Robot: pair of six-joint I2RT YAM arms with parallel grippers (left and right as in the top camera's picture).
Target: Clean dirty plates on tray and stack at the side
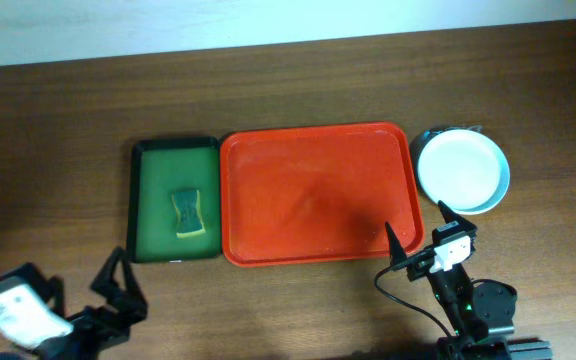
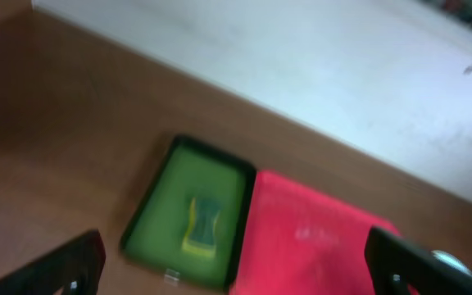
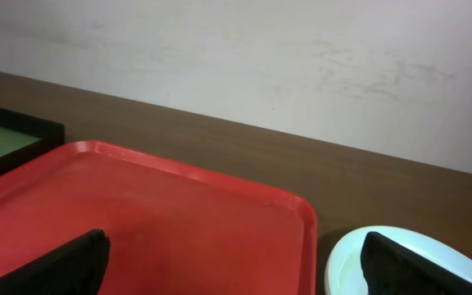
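The red tray lies at the table's middle with nothing on it; it also shows in the left wrist view and the right wrist view. A stack of white to pale-mint plates sits to the tray's right, its rim showing in the right wrist view. I cannot tell how many plates it holds. My left gripper is open and empty near the front left edge. My right gripper is open and empty just in front of the tray's right front corner.
A dark green tray holding a yellow-green sponge lies against the red tray's left side; both show blurred in the left wrist view. A pale wall stands behind the table.
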